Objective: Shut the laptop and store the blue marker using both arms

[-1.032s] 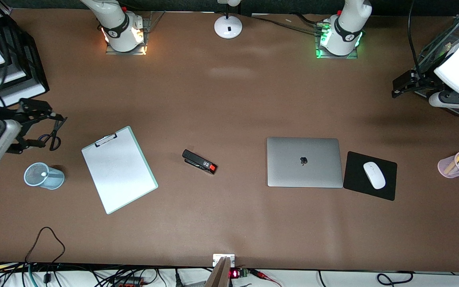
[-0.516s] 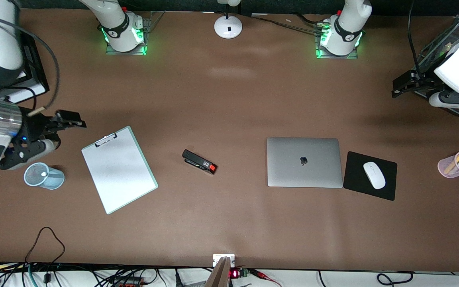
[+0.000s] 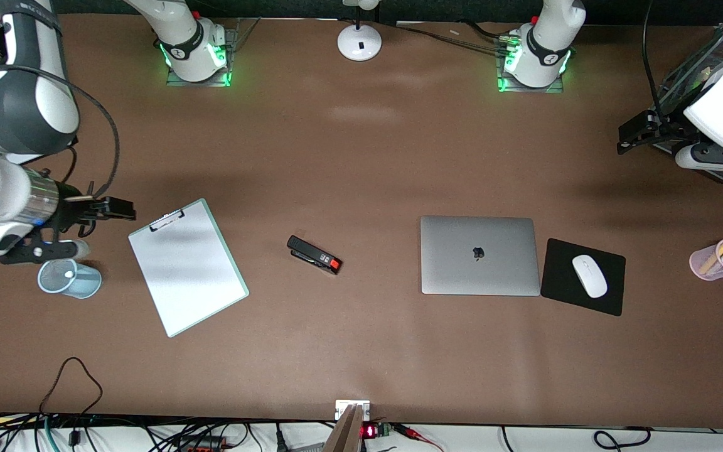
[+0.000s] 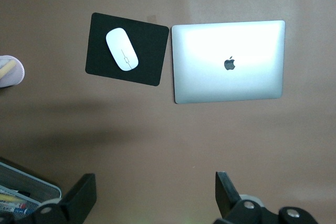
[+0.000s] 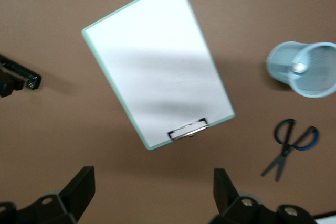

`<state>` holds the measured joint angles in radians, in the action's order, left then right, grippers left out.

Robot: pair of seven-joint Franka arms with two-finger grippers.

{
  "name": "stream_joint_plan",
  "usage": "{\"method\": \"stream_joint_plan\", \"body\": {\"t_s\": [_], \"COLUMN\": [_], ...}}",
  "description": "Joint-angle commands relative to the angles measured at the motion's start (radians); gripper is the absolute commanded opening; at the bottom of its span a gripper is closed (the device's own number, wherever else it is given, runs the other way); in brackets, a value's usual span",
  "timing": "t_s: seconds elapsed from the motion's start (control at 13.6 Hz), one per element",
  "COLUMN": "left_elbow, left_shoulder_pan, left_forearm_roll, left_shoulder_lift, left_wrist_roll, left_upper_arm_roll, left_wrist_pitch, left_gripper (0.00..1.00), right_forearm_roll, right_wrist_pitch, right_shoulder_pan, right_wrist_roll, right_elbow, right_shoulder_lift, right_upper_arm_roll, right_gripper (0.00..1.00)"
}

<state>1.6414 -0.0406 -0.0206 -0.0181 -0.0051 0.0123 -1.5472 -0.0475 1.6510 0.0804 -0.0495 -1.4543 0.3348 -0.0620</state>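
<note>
Fig.: laptop (image 3: 479, 255) lies shut, mid-table toward left arm's end, beside mouse pad (image 3: 582, 276). Blue marker visible in mesh tray. Right gripper (image 3: 110, 208), fingers wide, empty, over table edge by clipboard (image 3: 187, 267); left gripper (image 3: 634, 134) likewise wide.
</note>
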Motion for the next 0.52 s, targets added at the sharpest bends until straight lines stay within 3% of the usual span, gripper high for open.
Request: {"method": "stream_joint_plan", "body": {"t_s": [0.0, 0.15, 0.44], "left_elbow": [-0.034, -0.034, -0.035], "left_shoulder_pan": [-0.007, -0.007, -0.007], "left_forearm_roll": [0.022, 0.022, 0.022], "left_shoulder_lift": [0.015, 0.015, 0.015], "left_wrist_roll": [0.022, 0.022, 0.022], "left_upper_arm_roll": [-0.006, -0.006, -0.006], "left_wrist_pitch": [0.022, 0.021, 0.021], "left_gripper": [1.0, 1.0, 1.0], "right_forearm_roll": [0.018, 0.023, 0.064], "right_wrist_pitch": [0.047, -0.002, -0.112], "right_shoulder_pan": [-0.011, -0.016, -0.033], "right_wrist_roll": [0.02, 0.013, 0.01], "right_elbow": [-0.049, -0.037, 0.034], "right_shoulder_lift": [-0.082, -0.118, -0.143], "right_upper_arm_roll": [-0.079, -0.116, -0.104], "right_gripper": [1.0, 1.0, 1.0]}}
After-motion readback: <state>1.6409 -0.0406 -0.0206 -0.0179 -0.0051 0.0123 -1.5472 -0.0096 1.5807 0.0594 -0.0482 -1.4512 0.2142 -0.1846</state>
